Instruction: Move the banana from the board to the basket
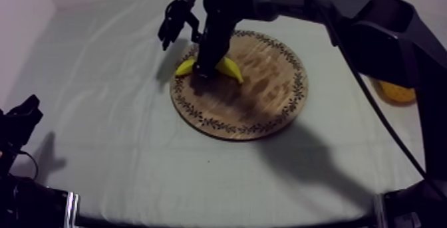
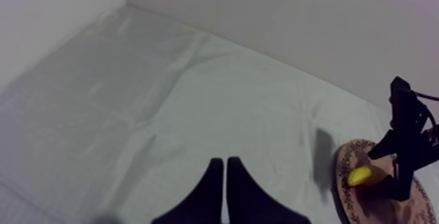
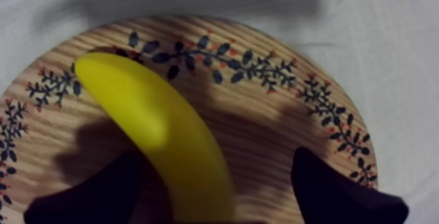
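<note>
A yellow banana (image 1: 231,70) lies on the left part of the round wooden board (image 1: 266,94) with a patterned rim. My right gripper (image 1: 207,71) reaches down from the upper right and stands over the banana's middle. In the right wrist view the banana (image 3: 157,122) runs between the two spread black fingers (image 3: 98,194) of the open right gripper (image 3: 219,164); one finger is close beside it, the other stands well apart over the board (image 3: 261,128). My left gripper (image 2: 225,177) is shut on nothing, low at the table's left (image 1: 21,119).
The yellow basket (image 1: 397,93) sits at the right of the table, partly hidden behind my right arm. From the left wrist view the board (image 2: 353,194) with the banana (image 2: 362,175) is partly cut off at the lower right edge. A wall runs behind the table.
</note>
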